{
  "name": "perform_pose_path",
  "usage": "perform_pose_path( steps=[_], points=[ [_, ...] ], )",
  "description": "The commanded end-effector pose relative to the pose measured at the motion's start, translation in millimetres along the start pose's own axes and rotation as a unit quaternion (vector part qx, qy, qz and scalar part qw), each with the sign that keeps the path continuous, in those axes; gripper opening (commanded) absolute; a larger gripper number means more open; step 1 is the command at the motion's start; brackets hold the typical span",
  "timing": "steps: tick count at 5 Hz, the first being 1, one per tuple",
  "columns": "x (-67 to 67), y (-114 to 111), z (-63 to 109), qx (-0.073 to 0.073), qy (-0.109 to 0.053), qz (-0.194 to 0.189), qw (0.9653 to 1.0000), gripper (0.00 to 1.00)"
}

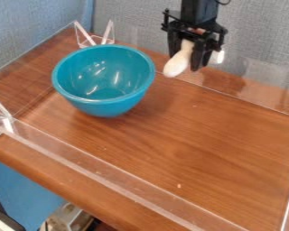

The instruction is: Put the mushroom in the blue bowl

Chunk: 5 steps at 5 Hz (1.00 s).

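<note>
The blue bowl (104,80) is a deep, glossy turquoise bowl standing on the wooden table at the left. My gripper (190,51) hangs above the table to the right of the bowl, raised off the surface. It is shut on the mushroom (176,63), whose cream-white stem sticks out downward and to the left between the black fingers. The reddish-brown cap is mostly hidden by the fingers. The mushroom is clear of the bowl, up and to the right of its rim.
The wooden table (172,135) is fenced by low clear acrylic walls (135,185) along the front and sides. A clear bracket (93,36) stands behind the bowl. A blue-grey wall runs behind.
</note>
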<state>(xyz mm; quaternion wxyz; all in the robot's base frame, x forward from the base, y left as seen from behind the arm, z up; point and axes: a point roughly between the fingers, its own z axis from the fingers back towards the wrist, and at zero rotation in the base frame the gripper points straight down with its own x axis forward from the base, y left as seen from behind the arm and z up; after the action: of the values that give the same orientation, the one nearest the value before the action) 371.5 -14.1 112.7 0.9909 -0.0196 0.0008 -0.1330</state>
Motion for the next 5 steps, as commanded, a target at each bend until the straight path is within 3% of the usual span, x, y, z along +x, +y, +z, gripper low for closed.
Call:
perform_pose_path(
  steps=[1, 5],
  points=[
    [8.4, -5.2, 19.8, 0.003, -0.031, -0.010, 0.9995, 0.00],
    [16.8, -13.5, 24.3, -0.009, -0.039, -0.023, 0.9989, 0.00]
  ],
)
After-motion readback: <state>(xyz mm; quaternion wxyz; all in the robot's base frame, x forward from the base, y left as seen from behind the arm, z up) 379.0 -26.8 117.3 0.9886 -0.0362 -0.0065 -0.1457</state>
